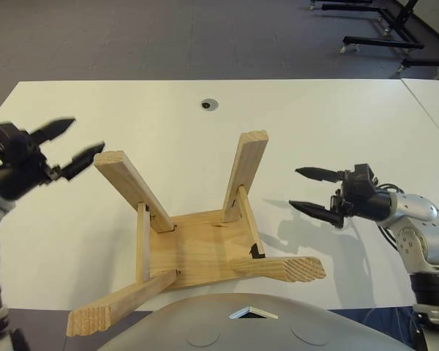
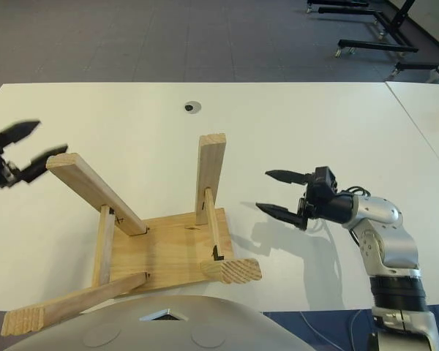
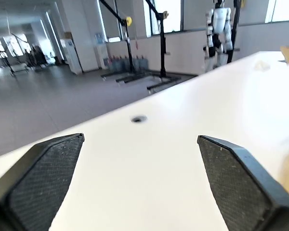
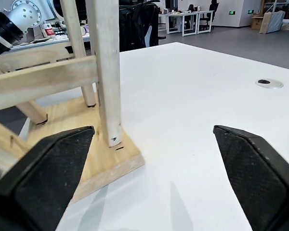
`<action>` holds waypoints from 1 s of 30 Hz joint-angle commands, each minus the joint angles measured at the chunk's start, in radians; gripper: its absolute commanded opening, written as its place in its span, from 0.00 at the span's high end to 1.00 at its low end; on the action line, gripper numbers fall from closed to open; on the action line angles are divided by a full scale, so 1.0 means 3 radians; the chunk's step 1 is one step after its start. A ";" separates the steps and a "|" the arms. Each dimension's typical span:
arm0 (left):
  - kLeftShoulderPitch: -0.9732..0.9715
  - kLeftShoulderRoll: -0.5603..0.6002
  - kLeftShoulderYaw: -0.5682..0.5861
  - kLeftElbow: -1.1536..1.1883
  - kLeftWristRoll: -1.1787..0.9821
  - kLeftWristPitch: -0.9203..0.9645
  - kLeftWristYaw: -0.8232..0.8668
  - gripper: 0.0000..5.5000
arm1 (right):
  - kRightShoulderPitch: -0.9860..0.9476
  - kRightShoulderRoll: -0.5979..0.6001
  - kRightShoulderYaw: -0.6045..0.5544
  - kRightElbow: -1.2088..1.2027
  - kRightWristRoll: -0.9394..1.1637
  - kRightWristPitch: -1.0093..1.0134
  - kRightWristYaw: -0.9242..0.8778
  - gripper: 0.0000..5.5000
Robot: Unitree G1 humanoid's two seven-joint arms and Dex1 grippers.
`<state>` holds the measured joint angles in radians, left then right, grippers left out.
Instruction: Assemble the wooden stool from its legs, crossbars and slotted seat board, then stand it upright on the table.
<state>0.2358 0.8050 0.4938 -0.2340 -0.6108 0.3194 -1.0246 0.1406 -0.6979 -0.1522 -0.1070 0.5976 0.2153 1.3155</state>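
Stool (image 1: 197, 252) inverted at 6 o'clock. Left gripper (image 1: 79, 137) at 10, right gripper (image 1: 298, 189) at 3: my fingers spread, empty. Lopsided lift could wrench it apart or topple it.

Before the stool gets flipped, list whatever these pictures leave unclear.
Leg joints on the seat board: too small in the head views to judge fit.
Left hand: blurred in the head views.
Nearest leg: top cut off by the right wrist view's edge.
Seat board's downward face: hidden against the table.
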 commanded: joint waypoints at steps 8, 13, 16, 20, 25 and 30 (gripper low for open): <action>0.1527 0.0485 -0.0287 -0.0677 0.0600 0.0020 -0.0804 0.21 | 0.0863 -0.0400 0.0269 -0.1230 -0.0176 0.0098 0.0051 0.17; 0.1844 0.0537 -0.0325 -0.1002 0.0709 -0.0022 -0.0960 0.21 | 0.0858 -0.0312 0.0381 -0.1752 -0.0140 0.0322 -0.0406 0.17; 0.1854 0.0492 -0.0446 -0.1324 0.0482 0.0156 -0.0961 0.21 | 0.0838 -0.0293 0.0452 -0.1905 -0.0127 0.0400 -0.0595 0.17; 0.1735 0.0383 -0.0747 -0.1489 0.0442 0.0209 -0.0809 0.21 | 0.0844 -0.0345 0.0483 -0.2027 -0.0072 0.0442 -0.0661 0.17; 0.1521 0.0307 -0.0939 -0.1200 0.0525 0.0066 -0.0752 0.21 | 0.0802 -0.0447 0.0508 -0.2020 0.0052 0.0570 -0.0630 0.17; 0.1338 0.0131 -0.1160 -0.0176 0.0772 -0.0637 -0.0914 0.21 | 0.0801 -0.0477 0.0557 -0.1887 0.0182 0.0722 -0.0587 0.17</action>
<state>0.6249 0.8732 0.1713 -0.4171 -0.4254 0.2355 -1.2797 0.3917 -0.8335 0.0053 -0.6852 0.6501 0.4303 1.1329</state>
